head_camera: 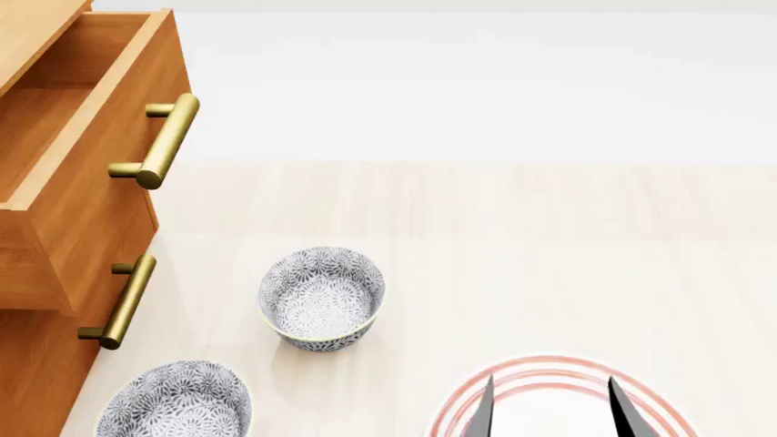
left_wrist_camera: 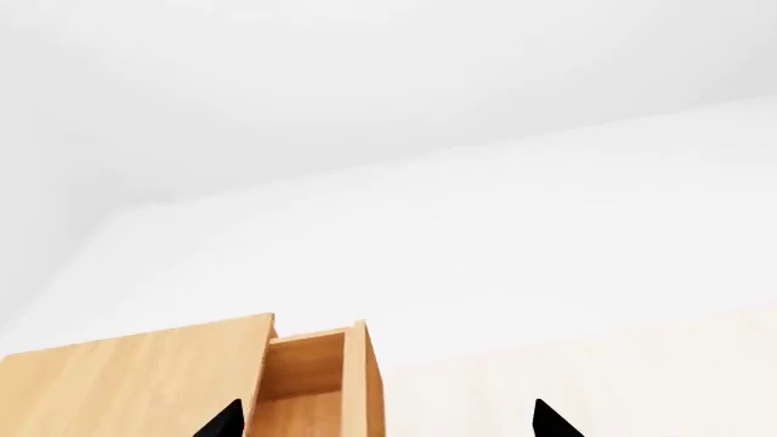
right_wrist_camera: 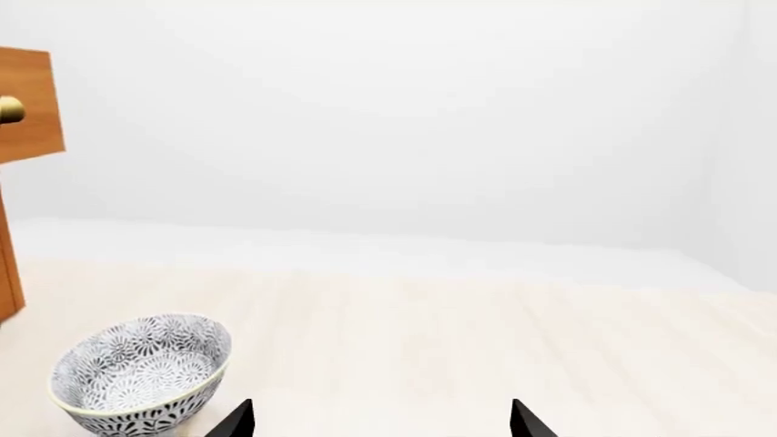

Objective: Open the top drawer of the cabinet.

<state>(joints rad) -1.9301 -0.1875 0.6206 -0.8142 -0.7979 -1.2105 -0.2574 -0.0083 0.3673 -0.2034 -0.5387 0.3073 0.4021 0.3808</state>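
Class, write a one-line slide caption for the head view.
Top drawer pulled open beside two patterned bowls.

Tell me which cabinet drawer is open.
The top drawer: pulled out, its lighter box interior exposed, its brass handle jutting forward. The drawer below sits flush.

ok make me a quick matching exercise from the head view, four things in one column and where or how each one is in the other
Things:
1. top drawer
2. second drawer handle
3. plate
4. bowl

States:
A. brass, on a shut drawer front
B. pulled out, box interior showing
C. red-ringed, under the right gripper fingers
D. patterned, standing on the table beside the cabinet

Pairs: 1-B, 2-A, 3-C, 4-D
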